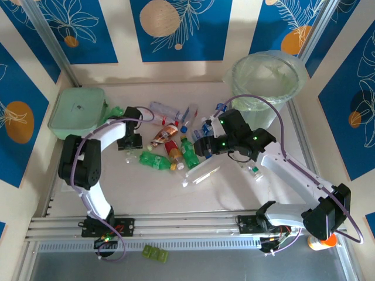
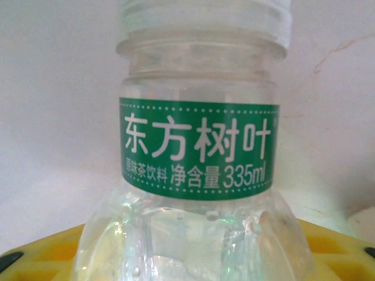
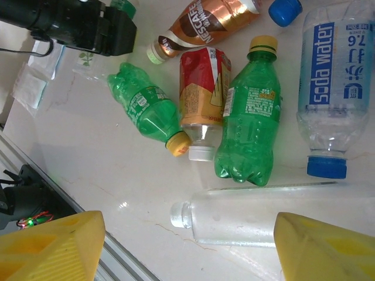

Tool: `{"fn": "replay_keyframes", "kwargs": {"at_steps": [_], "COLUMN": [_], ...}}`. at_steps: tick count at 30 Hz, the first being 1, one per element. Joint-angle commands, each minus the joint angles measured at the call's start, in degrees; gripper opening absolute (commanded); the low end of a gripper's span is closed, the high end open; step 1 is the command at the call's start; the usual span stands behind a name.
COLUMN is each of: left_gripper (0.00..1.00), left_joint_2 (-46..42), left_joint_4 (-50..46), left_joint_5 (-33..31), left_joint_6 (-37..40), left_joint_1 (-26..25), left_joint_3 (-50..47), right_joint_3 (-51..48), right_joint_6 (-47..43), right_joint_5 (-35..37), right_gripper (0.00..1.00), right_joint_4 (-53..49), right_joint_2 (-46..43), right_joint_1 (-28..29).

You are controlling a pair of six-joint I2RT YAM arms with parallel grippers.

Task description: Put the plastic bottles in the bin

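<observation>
Nothing seems binned yet: the bottles (image 1: 171, 146) lie heaped on the bench (image 1: 146, 193), apart from the bin (image 1: 296, 73). The left hand (image 1: 130, 142) straddles a green-labelled bottle (image 2: 199, 152), though whether it has clamped is unclear. The right hand (image 3: 187, 246) hovers with its fingers spread over a clear bottle (image 3: 263, 222).

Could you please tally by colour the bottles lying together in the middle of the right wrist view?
Green: 2, the crumpled green bottle and the bigger green bottle
Clear: 2, the soda water bottle and the plain clear bottle
Red-labelled: 1, the red-labelled bottle
Copper-brown: 1, the Nescafe bottle
Total: 6
</observation>
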Motion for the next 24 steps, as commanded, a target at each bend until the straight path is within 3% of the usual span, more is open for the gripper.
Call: {"fn": "replay_keyframes", "kwargs": {"at_steps": [1, 6, 7, 9, 11, 13, 15, 17, 22, 24], "left_gripper": [0.47, 0.46, 0.46, 0.46, 0.47, 0.47, 0.48, 0.48, 0.48, 0.48], "left_joint_2": [-6.08, -13.2, -14.95, -18.7, -22.76, -26.28, -29.0, -30.54, -30.57, -30.01], "left_joint_4": [-1.37, -1.18, -0.87, 1.69, 6.69, 13.63, 22.71, 33.63, 52.94, 56.81], "left_joint_5": [-2.97, -2.12, -0.44, 4.99, 14.52, 23.67, 32.27, 40.36, 49.21, 51.76], "left_joint_6": [-1.94, -2.45, -2.5, -2.44, -3.09, -5.87, -10.89, -17.62, -29.44, -30.69], "left_joint_1": [0.7, 0.45, 0.23, -0.11, -0.27, -0.55, -0.9, -1.63, -7.08, -9.83], "left_joint_3": [1.55, 3.56, 3.96, 3.72, 2.42, -0.08, -3.3, -5.92, -7.46, -6.47], "right_joint_3": [2.26, 6.55, 7.89, 8.98, 9.25, 8.3, 8.21, 8.93, 11.53, 11.38], "right_joint_6": [0.85, 0.35, 1.63, 2.11, -1.07, -5.37, -4.54, -2.86, 6.49, 10.56], "right_joint_5": [1.51, 6.06, 9.77, 14.89, 16.67, 11.03, 8.67, 1.21, -21.24, -26.05], "right_gripper": [0.75, 0.78, 0.78, 0.79, 0.79, 0.79, 0.79, 0.79, 0.84, 0.84], "right_joint_4": [-1.95, -5.21, -6.34, -6.92, -5.63, -2.24, 0.92, 3.93, 9.41, 12.49], "right_joint_2": [-1.91, -2.55, -2.55, -3.58, -5.92, -8.98, -10.81, -11.29, -6.79, -5.35], "right_joint_1": [0.4, 1.02, 1.75, 3.78, 6.55, 8.38, 8.23, 6.33, -1.69, -4.47]}}
